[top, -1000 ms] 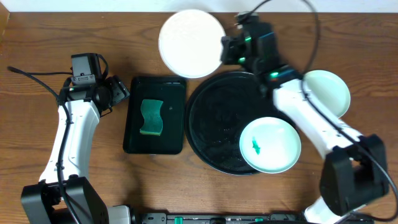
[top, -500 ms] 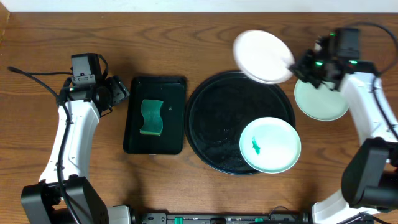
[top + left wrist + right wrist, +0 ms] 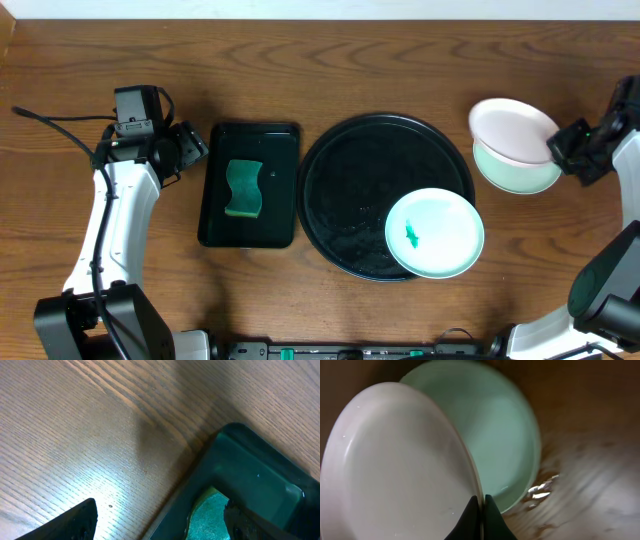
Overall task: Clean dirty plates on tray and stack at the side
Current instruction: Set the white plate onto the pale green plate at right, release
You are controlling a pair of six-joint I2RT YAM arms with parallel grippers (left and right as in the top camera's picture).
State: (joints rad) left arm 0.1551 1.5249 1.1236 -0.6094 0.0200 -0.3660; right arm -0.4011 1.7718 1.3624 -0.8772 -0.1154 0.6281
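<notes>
At the right edge of the overhead frame, I am holding a white plate [image 3: 508, 128] by its rim with the right gripper [image 3: 555, 148], its fingers pinched tight on the edge. The plate is tilting over a mint plate [image 3: 518, 175] that is lying on the table [image 3: 400, 60]. In the right wrist view the white plate [image 3: 395, 460] is covering the left half of the mint plate [image 3: 507, 435], with the gripper [image 3: 481, 510] clamping at bottom centre; I cannot tell whether the two plates are touching.

The left gripper [image 3: 195, 148] is hanging with fingers [image 3: 75, 520] spread wide and holding nothing, just beside the upper left corner of the small tray [image 3: 212, 215].

Bare wood is running along the top of the frame and across the lower left. Only a narrow strip is separating the small tray from the round tray [image 3: 318, 150] at centre.

A green sponge [image 3: 243, 189] is lying in the middle of the small tray. A dirty plate [image 3: 445, 215] with a green smear [image 3: 410, 236] is sitting at the round tray's lower right, reaching its rim; the remainder of that tray is showing glossy black.
</notes>
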